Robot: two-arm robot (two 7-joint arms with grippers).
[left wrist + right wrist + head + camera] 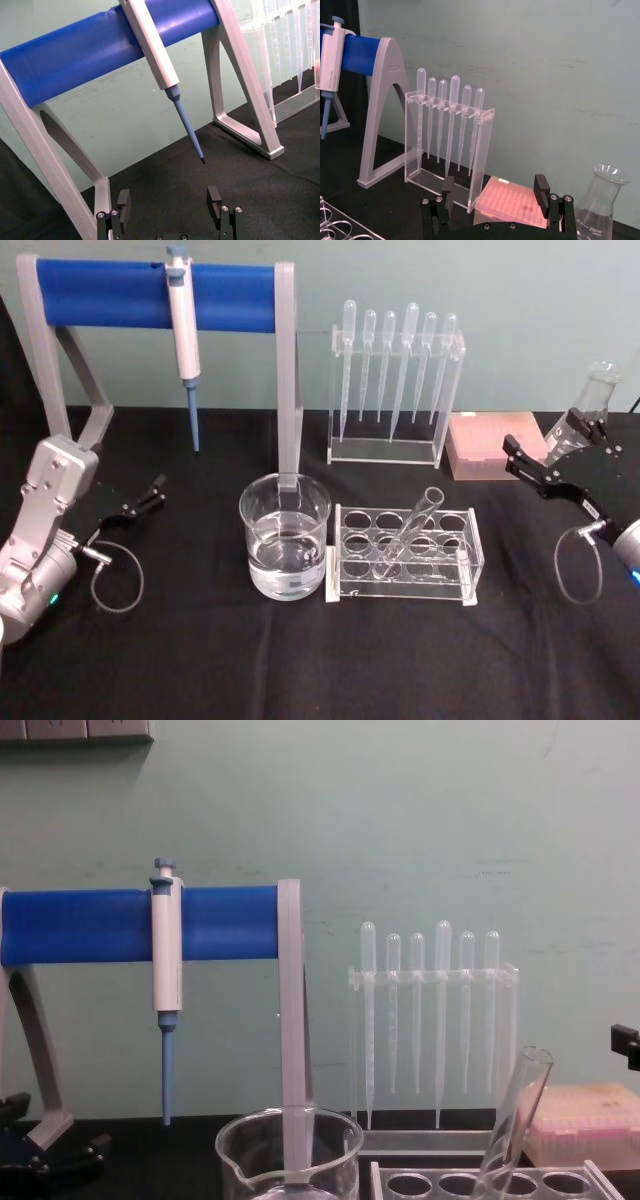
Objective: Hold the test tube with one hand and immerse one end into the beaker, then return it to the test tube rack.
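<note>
Nothing yet lifted: test tube [410,528] leaning tilted in a hole of the clear rack [404,555] near the middle of the worktop [300,670], closed end down among the holes, open rim up and slanting toward the far right corner. Probably left that way so the rim stands proud of the rack for an easy grasp from above or from the side. Beaker [285,536] just beside the rack on its left, part-filled with clear liquid, spout side hard to make out from above; close enough, by the look of it, for a short carry and dip. Left gripper [148,496] low near the left edge, fingers apart, holding nothing; right gripper [527,462] near the right edge, raised off the cloth, fingers likewise apart and empty. Judged as the starting stance, either arm free to reach in. From the head view, layout plain: pipettor [183,330] hung on the blue stand [150,295] at the far left, pipettes [395,365] in their holder at the far edge, pink box [490,445] and flask [592,400] toward the far right. From the chest view, heights told instead: tube rim well above the beaker rim. From the right wrist view, gap between its fingers [541,189] clearly seen; same for the left wrist view, facing the pipettor tip.
</note>
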